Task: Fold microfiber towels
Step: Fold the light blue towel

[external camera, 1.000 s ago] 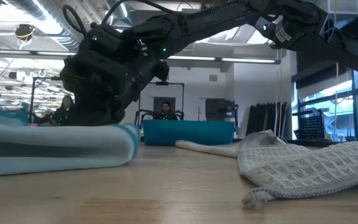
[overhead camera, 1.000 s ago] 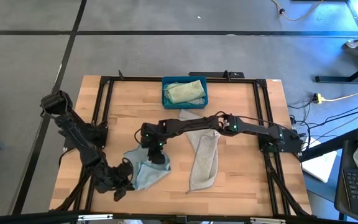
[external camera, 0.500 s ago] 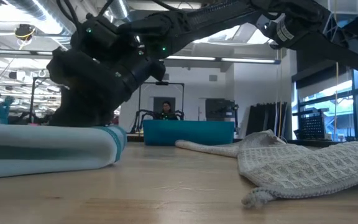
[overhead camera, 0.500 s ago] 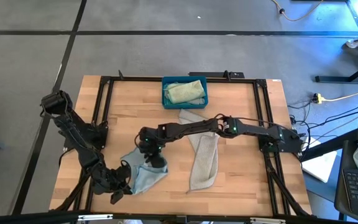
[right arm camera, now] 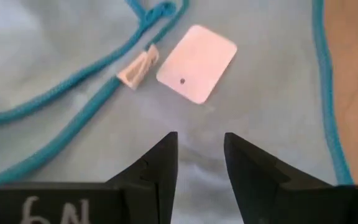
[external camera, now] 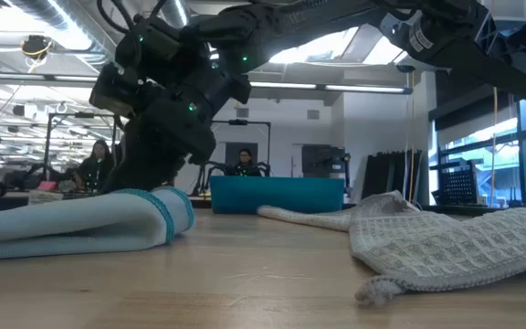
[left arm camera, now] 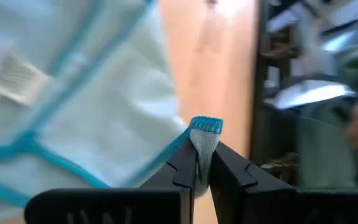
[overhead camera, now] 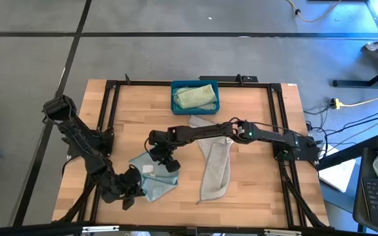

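Note:
A pale blue towel (overhead camera: 155,180) with teal trim lies doubled over on the table's near left part; it also shows in the low view (external camera: 71,228). My left gripper (overhead camera: 131,190) is at the towel's near left side, shut on its edge (left arm camera: 202,155). My right gripper (overhead camera: 167,162) hangs open over the towel's far part, above a white tag (right arm camera: 196,63); I cannot tell whether its fingertips touch the cloth. A grey-beige towel (overhead camera: 216,167) lies flat, stretched from near to far, at the middle. My left gripper pinches a teal-trimmed bit of the pale blue towel's edge (left arm camera: 205,127) between its two fingers. The cloth stands up a little past the fingertips. The fingers come in low from the table's near left. The rest of the towel lies on the table.
A teal-blue bin (overhead camera: 174,98) stands at the far middle with a pale green towel (overhead camera: 195,97) in it. Black frame rails (overhead camera: 113,111) run along the table's left and right sides. People sit in the room beyond the table (external camera: 245,163).
My right gripper has risen off the pale blue towel and gone a little toward the far right, uncovering the white tag. The towel's folded edge has drawn toward the table's left and lies flatter. My left gripper keeps its hold.

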Robot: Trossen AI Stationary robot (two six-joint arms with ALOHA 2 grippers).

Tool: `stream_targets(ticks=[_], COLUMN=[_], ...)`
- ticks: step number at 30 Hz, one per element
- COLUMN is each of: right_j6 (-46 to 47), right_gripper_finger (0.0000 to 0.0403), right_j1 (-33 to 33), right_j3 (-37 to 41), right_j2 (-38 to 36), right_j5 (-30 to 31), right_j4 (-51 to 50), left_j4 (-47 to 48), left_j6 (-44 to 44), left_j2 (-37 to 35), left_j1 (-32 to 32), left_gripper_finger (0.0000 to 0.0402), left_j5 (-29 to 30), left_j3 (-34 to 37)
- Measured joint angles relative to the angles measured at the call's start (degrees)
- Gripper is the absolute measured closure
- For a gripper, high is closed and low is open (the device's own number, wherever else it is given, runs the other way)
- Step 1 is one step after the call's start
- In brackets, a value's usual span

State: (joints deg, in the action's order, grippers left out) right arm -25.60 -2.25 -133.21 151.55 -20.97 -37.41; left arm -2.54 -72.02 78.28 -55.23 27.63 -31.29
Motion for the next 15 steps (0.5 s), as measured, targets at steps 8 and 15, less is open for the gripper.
stream_targets(ticks=[8,15], right_j6=[-6.24,-8.1], right_gripper_finger=[0.0269,0.0269], right_j1=[-0.1,0.38], right_j3=[-0.23,-1.53], right_j2=[-0.25,-0.35], right_j5=[9.42,11.08], right_j4=[-3.85,-6.01], left_j4=[5.5,5.46], left_j6=[-1.21,-1.28], left_j2=[0.0,0.0], left_j1=[3.62,3.86], left_gripper_finger=[0.0374,0.0374], left_j5=[-3.82,-4.68], left_j3=[0.0,0.0])
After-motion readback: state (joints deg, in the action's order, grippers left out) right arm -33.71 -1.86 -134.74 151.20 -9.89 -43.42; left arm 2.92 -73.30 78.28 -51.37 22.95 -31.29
